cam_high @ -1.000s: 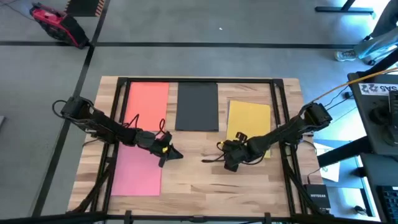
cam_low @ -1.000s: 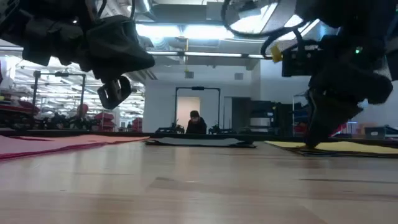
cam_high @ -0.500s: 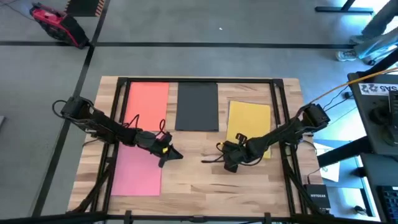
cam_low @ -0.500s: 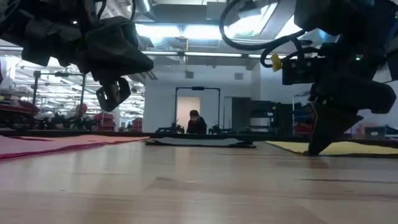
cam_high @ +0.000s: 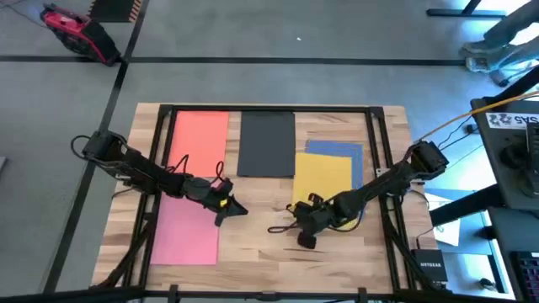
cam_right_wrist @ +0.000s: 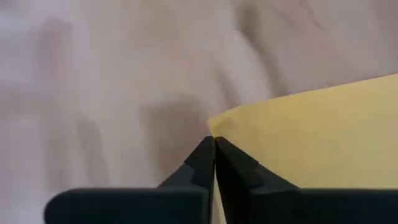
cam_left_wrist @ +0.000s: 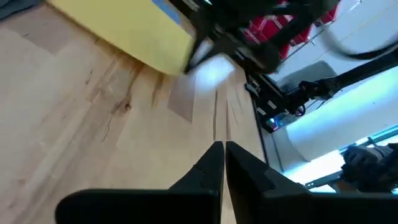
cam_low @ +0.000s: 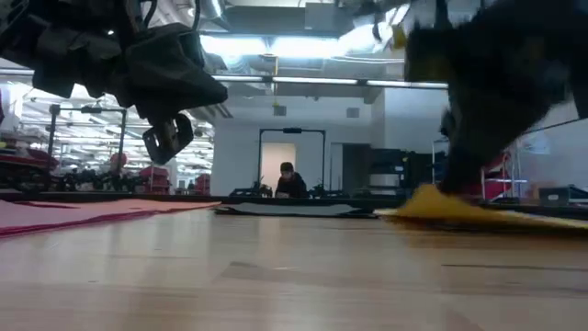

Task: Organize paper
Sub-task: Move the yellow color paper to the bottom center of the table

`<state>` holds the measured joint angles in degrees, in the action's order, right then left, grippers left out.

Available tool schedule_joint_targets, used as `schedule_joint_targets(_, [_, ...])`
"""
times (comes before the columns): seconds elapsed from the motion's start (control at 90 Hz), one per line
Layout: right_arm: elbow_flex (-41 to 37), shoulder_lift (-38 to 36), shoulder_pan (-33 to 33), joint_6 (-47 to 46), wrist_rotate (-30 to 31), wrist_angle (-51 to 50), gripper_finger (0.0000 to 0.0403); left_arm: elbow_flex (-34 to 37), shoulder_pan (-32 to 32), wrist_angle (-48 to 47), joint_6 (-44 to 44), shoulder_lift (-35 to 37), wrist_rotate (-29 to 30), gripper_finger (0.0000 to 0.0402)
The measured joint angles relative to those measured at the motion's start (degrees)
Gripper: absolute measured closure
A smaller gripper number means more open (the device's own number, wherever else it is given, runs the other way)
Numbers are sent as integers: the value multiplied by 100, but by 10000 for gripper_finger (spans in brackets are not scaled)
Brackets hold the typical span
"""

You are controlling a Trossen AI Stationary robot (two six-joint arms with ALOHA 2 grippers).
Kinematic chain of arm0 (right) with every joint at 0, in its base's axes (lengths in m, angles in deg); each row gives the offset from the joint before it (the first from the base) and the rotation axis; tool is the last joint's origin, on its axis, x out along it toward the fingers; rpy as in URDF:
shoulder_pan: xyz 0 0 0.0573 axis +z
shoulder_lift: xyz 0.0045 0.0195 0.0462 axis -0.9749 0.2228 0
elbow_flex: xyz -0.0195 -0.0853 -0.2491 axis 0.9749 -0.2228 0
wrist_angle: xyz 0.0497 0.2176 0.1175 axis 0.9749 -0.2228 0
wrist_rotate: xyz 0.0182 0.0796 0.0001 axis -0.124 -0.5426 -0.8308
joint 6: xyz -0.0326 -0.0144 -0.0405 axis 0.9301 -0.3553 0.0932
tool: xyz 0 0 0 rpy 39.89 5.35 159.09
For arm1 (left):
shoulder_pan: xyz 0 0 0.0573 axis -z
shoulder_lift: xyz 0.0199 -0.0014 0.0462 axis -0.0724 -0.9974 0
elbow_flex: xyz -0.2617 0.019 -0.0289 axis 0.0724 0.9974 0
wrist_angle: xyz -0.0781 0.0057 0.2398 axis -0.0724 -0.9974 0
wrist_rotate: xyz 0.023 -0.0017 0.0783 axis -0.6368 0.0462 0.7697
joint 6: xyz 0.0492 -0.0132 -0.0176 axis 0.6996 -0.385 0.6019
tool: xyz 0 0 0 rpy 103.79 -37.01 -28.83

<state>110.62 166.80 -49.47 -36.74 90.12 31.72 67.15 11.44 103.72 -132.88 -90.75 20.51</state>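
Now the right gripper (cam_high: 305, 229) — fingers clamped on the yellow sheet's (cam_high: 322, 178) corner; left gripper (cam_high: 234, 210) — fingers together, hovering.

Blue sheet (cam_high: 341, 150) mostly under yellow sheet (cam_high: 320, 177)

We see five sheets on the table (cam_high: 269, 252). At far left one sheet (cam_high: 200, 136) lies behind another sheet (cam_high: 185, 231). A third sheet (cam_high: 267, 143) lies at the far middle. To its right a fourth sheet (cam_high: 320, 178) partly covers a fifth (cam_high: 341, 150). The left gripper (cam_high: 238, 209) hangs just right of the near-left sheet; the right gripper (cam_high: 301, 220) sits at the fourth sheet's near corner.
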Motion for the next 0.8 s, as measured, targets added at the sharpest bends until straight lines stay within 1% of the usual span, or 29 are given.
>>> schedule_joint_targets(0.333, [513,22,123,-8,-195,699,403,0,-79,2,-52,0,0,402])
schedule_joint_targets(0.5, [770,108,125,-49,-484,1055,403,0,-235,182,-149,11,1,402])
schedule_joint_targets(0.633, [1278,516,125,-24,-890,1063,403,0,-413,440,-126,11,2,402])
schedule_joint_targets(0.8, [2190,1385,162,241,-1305,1063,403,0,-581,479,-146,11,4,402])
